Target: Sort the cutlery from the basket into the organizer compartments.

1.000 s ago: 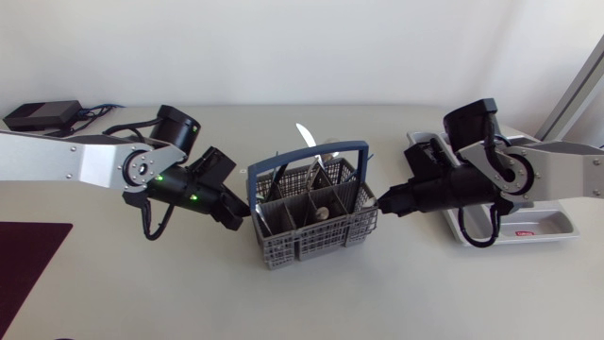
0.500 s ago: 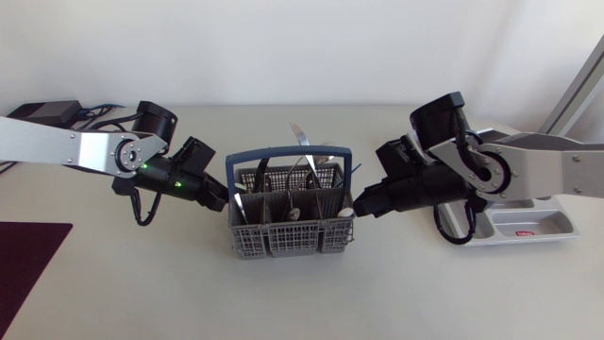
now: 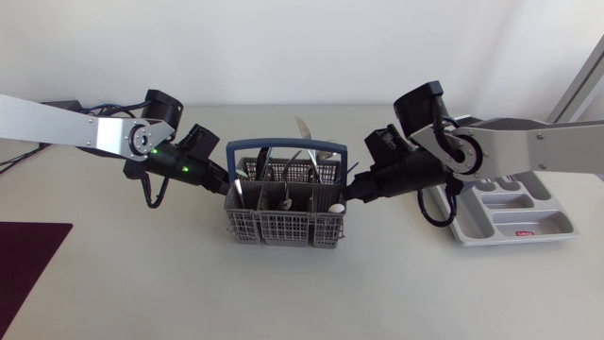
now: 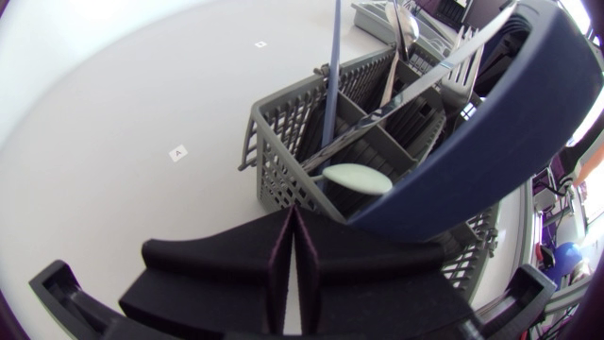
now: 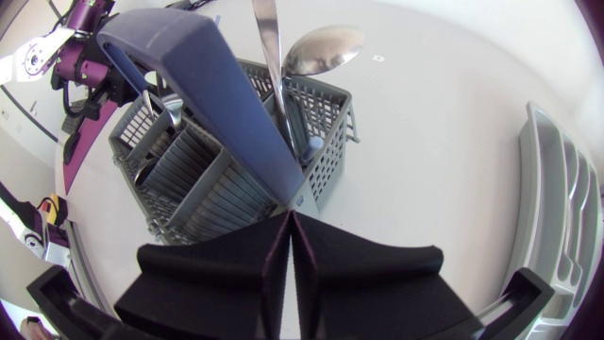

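Lying at the table's near left corner is a dark maroon mat. Past it, the left arm comes in from the left edge, and the left gripper sits at the left end of the grey cutlery basket. In the left wrist view the left gripper has its two fingers pressed together, with the tips against the end wall of the basket just below where the blue handle joins it. Whether any of the rim is caught between the tips cannot be told. A pale spoon bowl shows in the end compartment nearest that gripper.

The basket stands on the table's middle, between the two grippers, its long side facing the front edge and the blue handle arching from end to end. Cutlery stands upright in its compartments, and a knife blade juts out at the back.

At the basket's right end sits the right gripper. The right wrist view shows the right gripper likewise closed finger to finger, with the tips touching the basket at the corner under the handle. A spoon and a knife rise just ahead. The right arm enters from the right edge, passing over the left end of the grey organizer, which lies well apart from the basket near the table's right side.
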Motion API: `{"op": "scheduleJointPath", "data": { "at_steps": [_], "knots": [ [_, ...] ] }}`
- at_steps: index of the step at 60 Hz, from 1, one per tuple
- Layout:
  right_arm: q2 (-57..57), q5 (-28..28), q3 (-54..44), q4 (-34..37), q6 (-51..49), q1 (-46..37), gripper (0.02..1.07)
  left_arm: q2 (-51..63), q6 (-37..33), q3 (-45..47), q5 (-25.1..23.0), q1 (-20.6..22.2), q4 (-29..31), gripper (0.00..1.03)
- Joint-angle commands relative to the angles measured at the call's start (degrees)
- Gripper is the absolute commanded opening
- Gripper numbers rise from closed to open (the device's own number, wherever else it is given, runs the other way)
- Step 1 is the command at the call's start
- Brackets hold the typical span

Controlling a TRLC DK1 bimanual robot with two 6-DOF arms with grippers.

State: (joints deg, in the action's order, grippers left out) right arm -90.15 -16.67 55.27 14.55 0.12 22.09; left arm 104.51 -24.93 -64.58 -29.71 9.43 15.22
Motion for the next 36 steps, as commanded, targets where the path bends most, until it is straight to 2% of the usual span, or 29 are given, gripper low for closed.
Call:
{"op": "scheduleJointPath", "data": {
  "at_steps": [1,16,30,32,36],
  "knots": [
    [-2.14,-0.74,3.01,-2.5,1.46,1.29,0.11,0.96,-0.21,-2.75,-2.63,1.73,-0.02,0.04],
    [-3.72,-0.12,4.06,-2.59,1.37,0.94,0.11,1.58,-0.21,-3.19,-2.63,1.73,0.07,0.04],
    [1.29,5.68,-1.12,-3.3,0.76,0.85,0.13,-1.68,-1.7,0.86,-2.54,-0.73,0.07,0.04],
    [2.7,6.38,-2.18,-3.3,0.41,0.59,0.15,-2.82,-2.14,1.65,-2.54,-1.35,0.07,0.04],
    [6.13,7.17,-4.64,-3.3,-0.21,0.33,0.28,-6.51,-3.11,3.93,-2.54,-2.93,-0.02,0.08]
  ]
}}
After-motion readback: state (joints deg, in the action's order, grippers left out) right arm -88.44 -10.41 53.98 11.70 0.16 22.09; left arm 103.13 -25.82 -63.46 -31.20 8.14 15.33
